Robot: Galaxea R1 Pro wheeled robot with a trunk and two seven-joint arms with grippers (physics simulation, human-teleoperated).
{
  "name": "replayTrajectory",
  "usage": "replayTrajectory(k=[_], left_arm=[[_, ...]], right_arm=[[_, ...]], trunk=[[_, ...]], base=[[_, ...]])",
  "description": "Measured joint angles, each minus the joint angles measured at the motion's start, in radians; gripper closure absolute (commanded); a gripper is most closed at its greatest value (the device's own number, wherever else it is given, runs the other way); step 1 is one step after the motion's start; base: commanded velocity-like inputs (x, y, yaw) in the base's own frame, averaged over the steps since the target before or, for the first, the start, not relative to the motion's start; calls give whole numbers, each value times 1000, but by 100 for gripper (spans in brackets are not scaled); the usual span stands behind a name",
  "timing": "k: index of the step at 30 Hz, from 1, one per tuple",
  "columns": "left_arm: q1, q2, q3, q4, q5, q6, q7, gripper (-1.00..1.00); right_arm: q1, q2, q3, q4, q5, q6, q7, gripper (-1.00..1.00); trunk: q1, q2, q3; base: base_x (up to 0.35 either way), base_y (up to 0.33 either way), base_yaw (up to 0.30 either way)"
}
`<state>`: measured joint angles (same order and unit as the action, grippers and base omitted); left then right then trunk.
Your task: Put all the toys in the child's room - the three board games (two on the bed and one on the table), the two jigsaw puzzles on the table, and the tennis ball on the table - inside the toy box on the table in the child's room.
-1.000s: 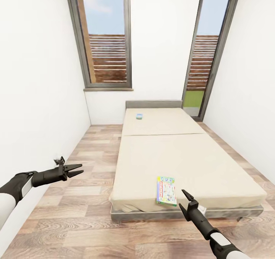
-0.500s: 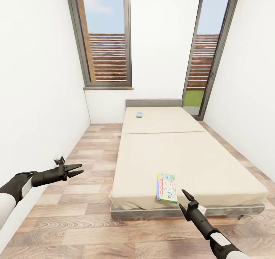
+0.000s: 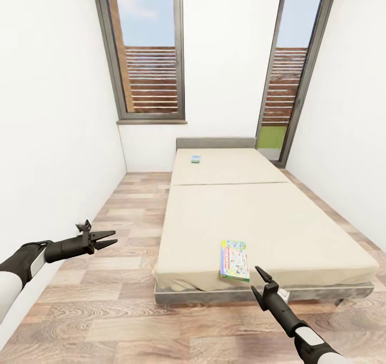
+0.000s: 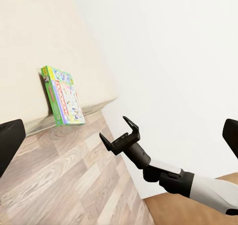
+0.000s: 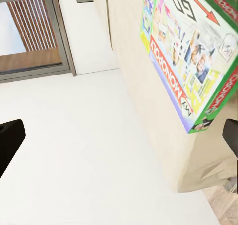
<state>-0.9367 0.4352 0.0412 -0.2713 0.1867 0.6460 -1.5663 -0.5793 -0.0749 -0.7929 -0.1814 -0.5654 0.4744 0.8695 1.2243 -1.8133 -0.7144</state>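
On the beige bed [image 3: 257,224] lie two board games. The white-green one with red edging [image 3: 234,260] rests flat near the foot edge; it also shows in the left wrist view [image 4: 63,96] and, close up, in the right wrist view [image 5: 191,56]. A small blue one [image 3: 196,159] lies far off by the grey headboard. My right gripper [image 3: 254,279] hangs open just short of the foot edge, a little right of the white-green game, with nothing in it. My left gripper [image 3: 113,237] is open over the floor, left of the bed. The table and toy box are out of view.
A white wall [image 3: 53,139] runs close along the left, with a strip of wood-plank floor [image 3: 128,214] between it and the bed. Tall grey-framed windows [image 3: 150,58] stand behind the headboard. A narrower floor strip lies to the bed's right.
The whole picture has shifted a little, so the camera moved: the bed and the game on it sit slightly higher in view. Both arms hold the same pose.
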Motion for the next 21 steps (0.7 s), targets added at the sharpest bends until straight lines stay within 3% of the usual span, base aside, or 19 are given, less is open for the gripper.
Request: replayTrajectory(k=[21], left_arm=[[0, 0, 0, 0, 0, 0, 0, -100]], right_arm=[[0, 0, 0, 0, 0, 0, -1, -100]], trunk=[[81, -147, -66]], base=[[0, 0, 0]])
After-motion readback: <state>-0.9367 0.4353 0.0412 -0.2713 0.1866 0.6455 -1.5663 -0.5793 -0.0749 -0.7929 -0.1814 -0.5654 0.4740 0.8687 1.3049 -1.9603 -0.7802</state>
